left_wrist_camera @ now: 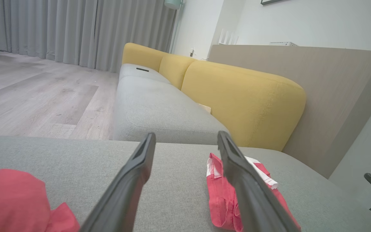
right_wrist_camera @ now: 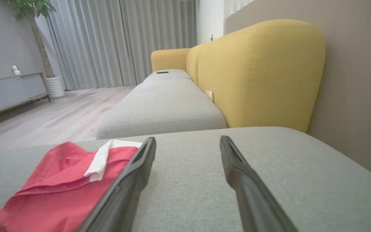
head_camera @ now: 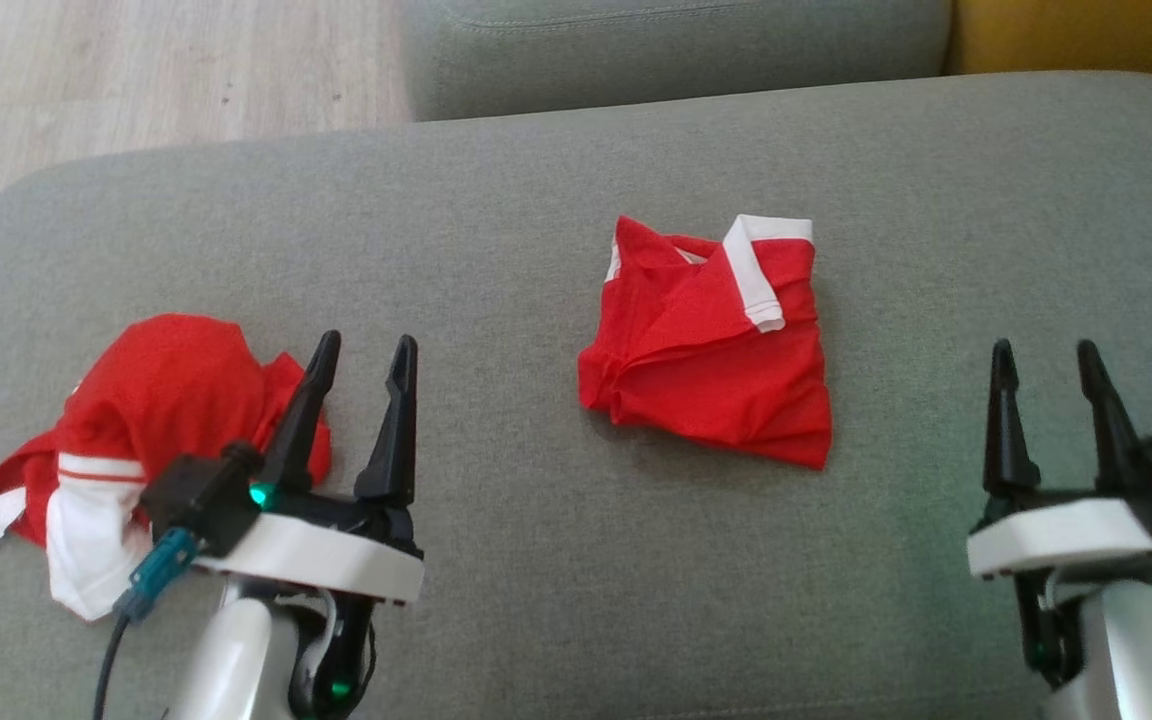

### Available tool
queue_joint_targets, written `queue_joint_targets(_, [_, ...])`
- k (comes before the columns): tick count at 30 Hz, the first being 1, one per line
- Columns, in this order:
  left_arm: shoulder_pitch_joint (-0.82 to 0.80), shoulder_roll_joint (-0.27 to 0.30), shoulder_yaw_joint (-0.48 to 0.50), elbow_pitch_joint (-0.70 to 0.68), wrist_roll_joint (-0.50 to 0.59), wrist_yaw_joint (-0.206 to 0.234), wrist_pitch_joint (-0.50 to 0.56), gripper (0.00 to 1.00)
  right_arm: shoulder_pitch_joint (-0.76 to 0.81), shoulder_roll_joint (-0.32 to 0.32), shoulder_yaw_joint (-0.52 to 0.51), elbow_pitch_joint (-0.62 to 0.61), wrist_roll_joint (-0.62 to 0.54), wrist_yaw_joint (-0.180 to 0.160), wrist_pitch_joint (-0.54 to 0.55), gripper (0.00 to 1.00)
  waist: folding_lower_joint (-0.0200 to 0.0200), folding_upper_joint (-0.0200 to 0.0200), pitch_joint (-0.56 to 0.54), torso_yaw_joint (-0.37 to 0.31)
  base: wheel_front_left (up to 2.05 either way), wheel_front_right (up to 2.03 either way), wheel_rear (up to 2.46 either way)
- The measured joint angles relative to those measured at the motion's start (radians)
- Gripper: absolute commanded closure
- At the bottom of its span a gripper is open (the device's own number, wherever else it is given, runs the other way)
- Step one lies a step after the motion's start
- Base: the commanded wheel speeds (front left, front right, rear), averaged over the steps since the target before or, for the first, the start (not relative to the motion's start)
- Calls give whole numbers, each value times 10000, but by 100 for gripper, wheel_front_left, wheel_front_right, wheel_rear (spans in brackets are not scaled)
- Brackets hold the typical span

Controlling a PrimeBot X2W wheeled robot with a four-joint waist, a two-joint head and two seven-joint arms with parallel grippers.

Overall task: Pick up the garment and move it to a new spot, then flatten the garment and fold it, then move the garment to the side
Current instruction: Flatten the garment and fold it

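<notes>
A folded red garment with white trim (head_camera: pixel 711 345) lies at the middle of the grey cushion (head_camera: pixel 556 180). A second red and white garment (head_camera: pixel 151 415) lies crumpled at the cushion's left. My left gripper (head_camera: pixel 364 350) hovers open just right of the crumpled one, nothing between its fingers. My right gripper (head_camera: pixel 1043 352) stands open to the right of the folded garment, well apart from it. The left wrist view has the folded garment (left_wrist_camera: pixel 219 193) behind my right finger and the crumpled one (left_wrist_camera: pixel 11 199) at lower left. The folded garment (right_wrist_camera: pixel 60 187) lies left of my fingers in the right wrist view.
Another grey seat cushion (head_camera: pixel 676 50) adjoins at the back, with a yellow backrest (left_wrist_camera: pixel 237 96) along the right. Wooden floor (head_camera: pixel 136 80) lies off the cushion's far left. A small dark object (left_wrist_camera: pixel 142 69) rests on the far seat. Bare cushion spreads between and in front of the garments.
</notes>
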Motion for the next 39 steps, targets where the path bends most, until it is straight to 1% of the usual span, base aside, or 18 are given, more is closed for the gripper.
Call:
queue_joint_targets(4, [276, 4, 167, -65, 81, 59, 0, 0, 371, 27, 54, -261, 198, 0, 0, 0, 0, 0, 1, -64, 0, 0, 0])
queue_joint_targets(11, [367, 4, 94, -140, 82, 73, 0, 0, 472, 48, 94, -384, 295, 0, 0, 0, 0, 0, 160, 37, 0, 0, 0])
queue_joint_targets(12, [364, 4, 61, -142, 82, 71, 0, 0, 468, 48, 77, -378, 295, 0, 0, 64, 0, 0, 201, 73, 0, 0, 0])
queue_joint_targets(13, [360, 4, 12, -142, 82, 69, 0, 0, 457, 50, 44, -364, 290, 0, 0, 100, 0, 0, 255, 118, 0, 0, 0])
queue_joint_targets(18, [267, 2, -153, -128, 77, 59, 0, 0, 82, 48, -6, 167, -130, 0, 0, 100, 0, 0, 558, 429, 0, 0, 0])
queue_joint_targets(25, [-133, 2, -412, -21, -31, -17, 0, 0, -1086, 46, -31, 1964, -560, 0, 6, 100, 0, 0, 1010, 1057, 0, 0, 0])
queue_joint_targets(33, [-357, 0, -550, 69, -132, -25, 0, 0, -2472, 38, 443, 3829, -796, 0, 6, 100, 1, 0, 1481, 1807, 0, 0, 0])
queue_joint_targets(35, [-426, 2, -610, 71, -194, -17, 0, 0, -2684, 33, 527, 4257, -1047, 0, 6, 100, 1, 0, 1551, 1943, 0, 0, 0])
queue_joint_targets(39, [-514, -4, -769, 69, -299, -12, 0, 0, -3102, 23, 765, 4809, -1206, 0, 6, 100, 1, 0, 1678, 2189, 0, 0, 0])
